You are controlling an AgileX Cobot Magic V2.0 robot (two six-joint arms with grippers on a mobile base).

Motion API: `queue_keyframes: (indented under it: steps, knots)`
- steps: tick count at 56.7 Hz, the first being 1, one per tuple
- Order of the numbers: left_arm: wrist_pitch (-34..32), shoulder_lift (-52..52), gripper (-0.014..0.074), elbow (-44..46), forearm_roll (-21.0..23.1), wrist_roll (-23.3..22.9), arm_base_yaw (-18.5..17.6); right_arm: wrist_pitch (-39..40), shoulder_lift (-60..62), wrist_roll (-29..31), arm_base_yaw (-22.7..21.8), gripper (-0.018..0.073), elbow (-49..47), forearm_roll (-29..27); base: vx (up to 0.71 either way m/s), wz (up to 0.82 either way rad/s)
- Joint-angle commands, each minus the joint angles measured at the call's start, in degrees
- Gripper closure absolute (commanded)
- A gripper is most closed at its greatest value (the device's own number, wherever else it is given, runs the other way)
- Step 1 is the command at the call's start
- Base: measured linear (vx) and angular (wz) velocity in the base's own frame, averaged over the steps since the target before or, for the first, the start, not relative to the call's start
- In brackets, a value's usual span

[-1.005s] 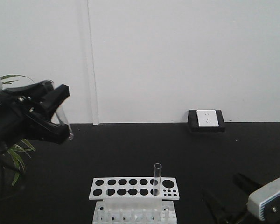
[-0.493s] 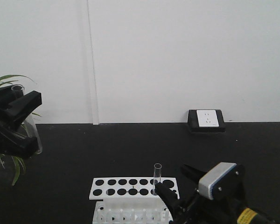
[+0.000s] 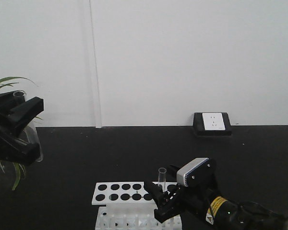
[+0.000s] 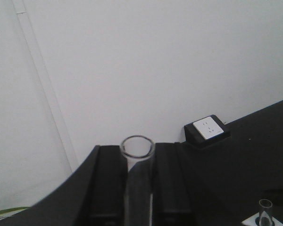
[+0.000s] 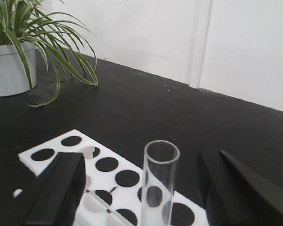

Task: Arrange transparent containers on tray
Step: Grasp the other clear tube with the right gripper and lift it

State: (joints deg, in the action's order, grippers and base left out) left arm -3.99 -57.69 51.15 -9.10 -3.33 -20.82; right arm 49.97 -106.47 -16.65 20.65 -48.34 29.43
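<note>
One clear test tube (image 4: 137, 157) is pinched between the black fingers of my left gripper (image 3: 34, 130), which is shut on it and raised at the far left, the tube's mouth pointing up. A second test tube (image 5: 159, 186) stands upright in a white holed rack (image 5: 61, 147) at the table's front. My right gripper (image 5: 141, 165) is open around this tube, one finger (image 5: 56, 193) on each side with a gap to the glass. In the front view that tube (image 3: 162, 175) rises just left of the right gripper's body. The tray is the white holed rack.
A potted plant (image 5: 9, 66) in a white pot stands at the table's left end, close behind the left arm. A black box with a white socket (image 3: 211, 123) sits against the white back wall. The tabletop is black.
The left gripper has carried its tube leftward and now holds nearly still. The right gripper has come in from the lower right corner to straddle the tube in the rack.
</note>
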Motion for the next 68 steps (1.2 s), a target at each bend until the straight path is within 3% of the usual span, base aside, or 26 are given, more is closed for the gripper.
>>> queue_keyframes:
  steps: [1,10,15,20,30,45,53,61,68]
  knots:
    - [-3.9,0.9,0.0597,1.5,0.6,0.0,-0.3,4.9,0.4,0.1,0.0,0.0022,-3.3,-1.4,0.0,0.0]
    - [-3.8,0.9,0.0597,1.5,0.6,0.0,-0.3,6.2,-1.8,-2.6,0.0,0.0037,-5.0,-2.3,0.0,0.0]
    - [-3.7,0.9,0.0597,1.5,0.6,0.0,-0.3,6.5,-1.8,-2.8,0.0,0.0107,-5.0,-2.4,0.0,0.0]
    - [-3.7,0.9,0.0597,1.5,0.6,0.0,-0.3,6.5,-1.8,-2.8,0.0,0.0236,-5.0,-2.4,0.0,0.0]
    - [-3.0,0.9,0.0597,1.5,0.6,0.0,-0.3,6.0,-0.9,-2.9,0.0,0.0576,-5.0,-2.2,0.0,0.0]
    - [0.4,0.9,0.0597,1.5,0.6,0.0,-0.3,-4.3,10.5,-3.7,0.0,0.0572,-5.0,-2.2,0.0,0.0]
    - [3.5,1.0,0.0597,1.5,0.6,0.0,-0.3,-10.9,20.3,-10.7,0.0,0.0572,-5.0,-1.1,0.0,0.0]
    - [8.7,1.0,0.0597,1.5,0.7,0.0,-0.3,-21.1,30.2,-15.2,0.0,0.0572,-5.0,5.8,0.0,0.0]
    - [14.0,1.7,0.0597,1.5,0.7,-0.1,-0.3,-32.5,38.4,-23.6,0.0,0.0572,-4.7,13.3,0.0,0.0]
